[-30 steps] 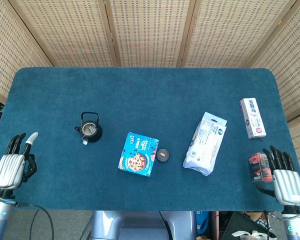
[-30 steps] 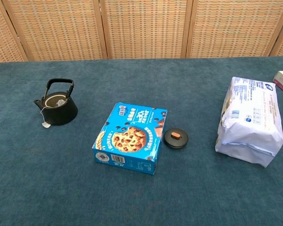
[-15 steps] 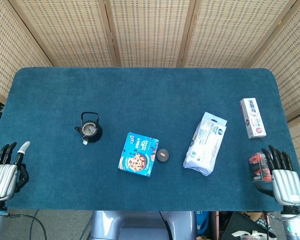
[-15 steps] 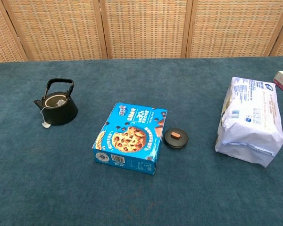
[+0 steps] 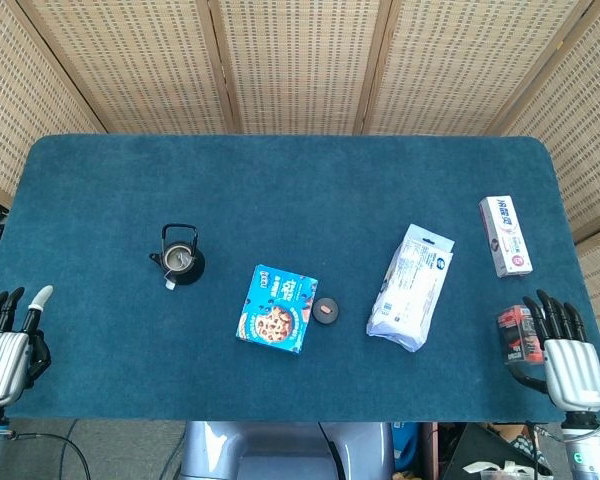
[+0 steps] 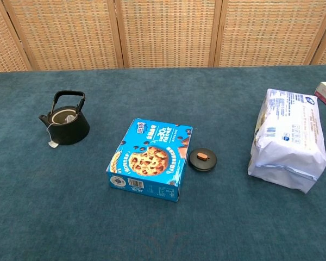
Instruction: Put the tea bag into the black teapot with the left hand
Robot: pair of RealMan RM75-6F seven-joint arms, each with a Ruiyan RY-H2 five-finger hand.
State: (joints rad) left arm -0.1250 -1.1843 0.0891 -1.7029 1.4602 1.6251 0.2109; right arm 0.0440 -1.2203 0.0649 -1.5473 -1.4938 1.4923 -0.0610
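Black and lidless, the teapot (image 6: 65,124) stands on the left part of the blue cloth table (image 5: 280,180), its handle upright. One tea bag (image 6: 68,117) lies inside the open mouth, its string running over the rim to a small tag (image 6: 53,144) resting on the cloth just beside the pot. The one round black lid (image 6: 202,160) sits well apart to the right, just beside the single blue cookie box (image 6: 150,159). Further right lies one white packet (image 6: 288,138), and beyond it one white and pink carton (image 5: 505,234) near the table's right edge.

Both hands show only in the head view. The left hand (image 5: 7,345) hangs at the table's near left corner, fingers straight, spread and holding nothing, well apart from the teapot. The right hand (image 5: 563,345) sits at the near right corner, fingers extended beside a small red and black object (image 5: 514,333); whether it touches that object cannot be told.
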